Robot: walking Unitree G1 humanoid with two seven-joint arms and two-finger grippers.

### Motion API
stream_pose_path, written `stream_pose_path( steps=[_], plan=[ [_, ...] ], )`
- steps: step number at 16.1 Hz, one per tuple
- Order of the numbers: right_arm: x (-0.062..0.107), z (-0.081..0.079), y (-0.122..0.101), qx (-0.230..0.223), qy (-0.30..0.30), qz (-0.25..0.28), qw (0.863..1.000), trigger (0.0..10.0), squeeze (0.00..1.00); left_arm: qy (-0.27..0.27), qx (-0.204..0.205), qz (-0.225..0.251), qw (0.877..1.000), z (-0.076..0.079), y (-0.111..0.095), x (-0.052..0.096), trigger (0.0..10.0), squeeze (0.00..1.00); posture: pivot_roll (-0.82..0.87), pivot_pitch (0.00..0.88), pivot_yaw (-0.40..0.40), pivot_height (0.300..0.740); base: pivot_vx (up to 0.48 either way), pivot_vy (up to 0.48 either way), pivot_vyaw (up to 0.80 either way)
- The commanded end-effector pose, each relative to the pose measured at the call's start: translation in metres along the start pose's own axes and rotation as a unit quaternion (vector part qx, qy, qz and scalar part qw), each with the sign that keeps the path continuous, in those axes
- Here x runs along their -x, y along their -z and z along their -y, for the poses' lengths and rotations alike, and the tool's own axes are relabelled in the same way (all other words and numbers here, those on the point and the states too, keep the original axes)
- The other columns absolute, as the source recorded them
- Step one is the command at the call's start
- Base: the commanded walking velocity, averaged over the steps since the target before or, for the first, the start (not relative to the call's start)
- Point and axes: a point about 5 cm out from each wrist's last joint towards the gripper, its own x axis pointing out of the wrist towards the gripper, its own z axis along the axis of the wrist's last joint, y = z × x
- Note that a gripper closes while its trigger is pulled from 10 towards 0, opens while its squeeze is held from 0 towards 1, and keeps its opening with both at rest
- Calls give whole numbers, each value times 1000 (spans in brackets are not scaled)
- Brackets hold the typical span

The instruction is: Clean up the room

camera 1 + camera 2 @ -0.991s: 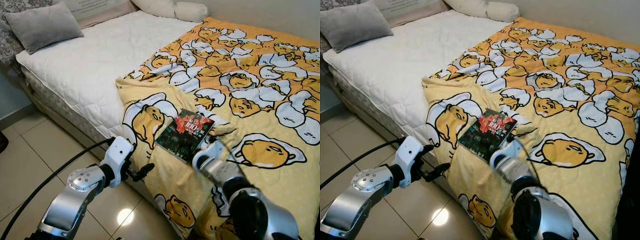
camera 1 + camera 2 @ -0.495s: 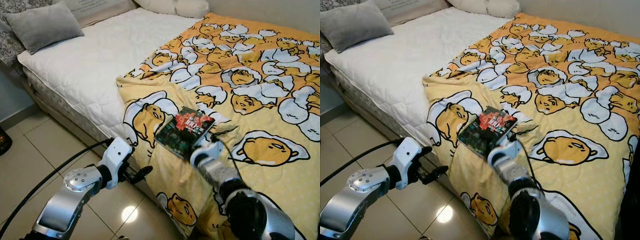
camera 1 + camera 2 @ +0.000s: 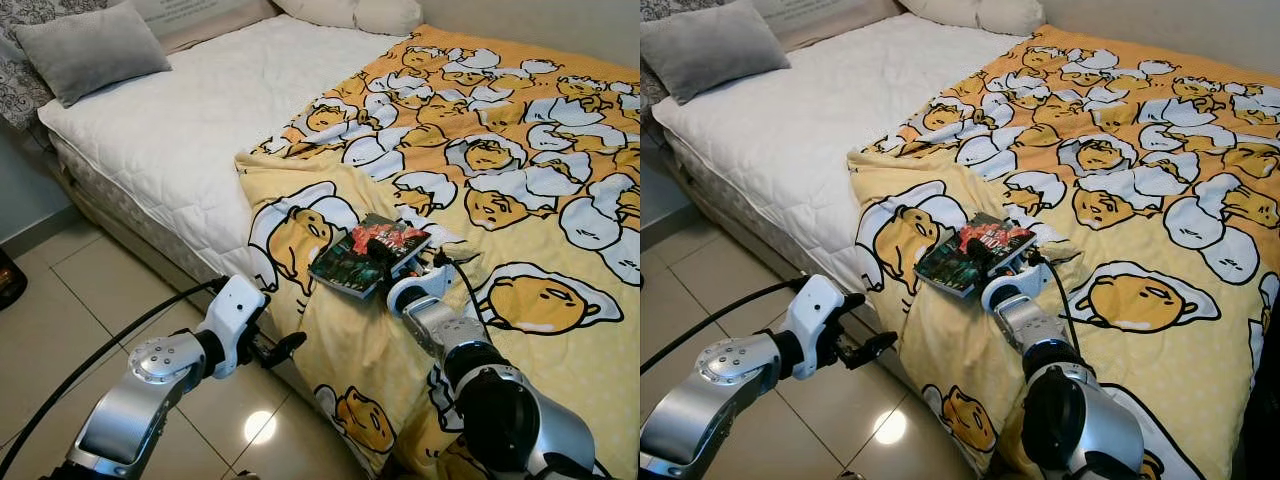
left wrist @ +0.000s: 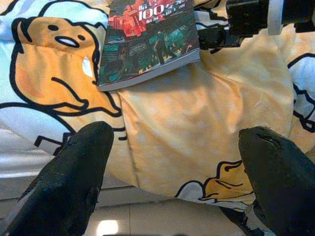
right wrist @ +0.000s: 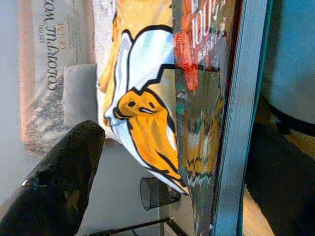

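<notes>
A paperback book point(image 3: 362, 256) with a dark red and green cover lies on the yellow cartoon-egg blanket point(image 3: 520, 200) near the bed's edge, its near end tipped up a little. My right gripper point(image 3: 386, 262) is at that end, open. One finger point(image 5: 64, 182) is on the cover side and the other point(image 5: 283, 172) is behind the pages, so the book point(image 5: 206, 128) stands between them. My left gripper point(image 3: 284, 346) hovers open beside the bed, over the blanket's hanging fold, below the book point(image 4: 147, 44).
The bare white mattress point(image 3: 190, 130) takes up the left half of the bed, with a grey pillow point(image 3: 90, 48) at its head and white pillows point(image 3: 350, 12) by the wall. Tiled floor point(image 3: 60, 310) runs along the bed. A black cable point(image 3: 110, 350) trails from my left arm.
My right gripper has reached forward up the blanket until its fingers straddle the book's near end, and that end has tipped up. The left arm has hardly moved.
</notes>
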Motion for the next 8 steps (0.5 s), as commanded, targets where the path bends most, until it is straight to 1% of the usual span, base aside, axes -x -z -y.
stream_pose_path(
  steps=[1,3,6,7,8],
  plan=[
    [-5,-9,5,4,6,0,1000,10000,0,-4,-3,-3,1000,-2,0,0,10000,584,27,0,56,740,0,0,0],
    [-7,-8,13,-6,34,0,999,10000,0,-5,-4,-6,1000,-3,1,2,10000,580,31,0,60,740,0,0,0],
    [-9,-10,21,5,52,-11,999,10000,0,-4,-7,-11,1000,-3,2,4,10000,584,40,0,62,740,0,0,0],
    [-11,-15,24,-6,55,-9,998,10000,0,-4,-8,-12,1000,-3,2,5,10000,584,46,0,60,740,0,0,0],
    [-12,-16,24,-8,63,-6,998,10000,0,-4,-8,-13,1000,-2,3,5,10000,584,47,0,60,740,0,0,0]
  ],
)
